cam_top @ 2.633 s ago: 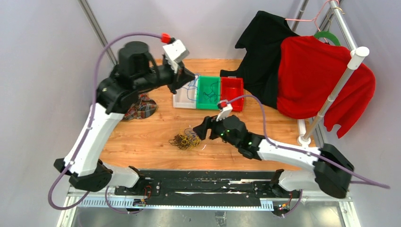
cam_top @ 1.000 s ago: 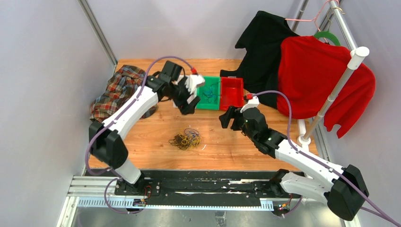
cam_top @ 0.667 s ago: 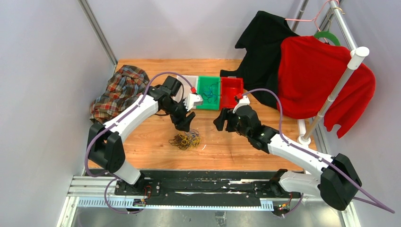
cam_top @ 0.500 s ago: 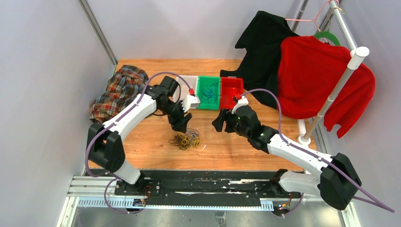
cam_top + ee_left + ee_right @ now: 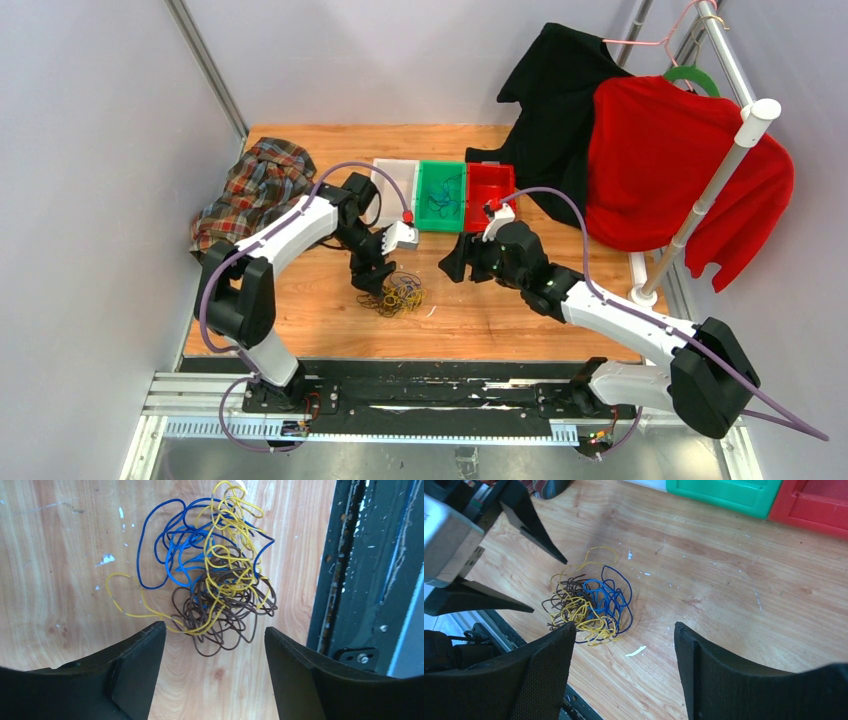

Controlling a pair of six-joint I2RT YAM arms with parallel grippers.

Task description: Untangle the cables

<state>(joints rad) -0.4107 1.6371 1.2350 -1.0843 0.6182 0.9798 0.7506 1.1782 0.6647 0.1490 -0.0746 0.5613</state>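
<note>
Item under inspection: the cables (image 5: 398, 295), one knot of blue, yellow and dark brown loops, lying on the bench (image 5: 520, 310) towards its near edge, well apart from the green bin (image 5: 440, 195) at the far side.
Change, left arm: over the last few seconds it has swung from high above the bins down to the knot. The left end effector (image 5: 375, 280) now sits just beside the loops on their left.
Change, right arm: it drew away from the knot towards the bins and has since edged part of the way back. The right end effector (image 5: 450, 268) hangs to the right of the knot, apart from it.
Change, cables: none; the knot lies where it did, same outline.
Left end effector state: jaws spread wide, nothing between them (its wrist view frames the knot just beyond the fingertips).
Right end effector state: jaws spread wide, empty.
Contact: none evident on either side.
Meaning for task: no strand has been separated from this knot. The arms now flank it, which reads as an approach for a first pull, probably by the left.
</note>
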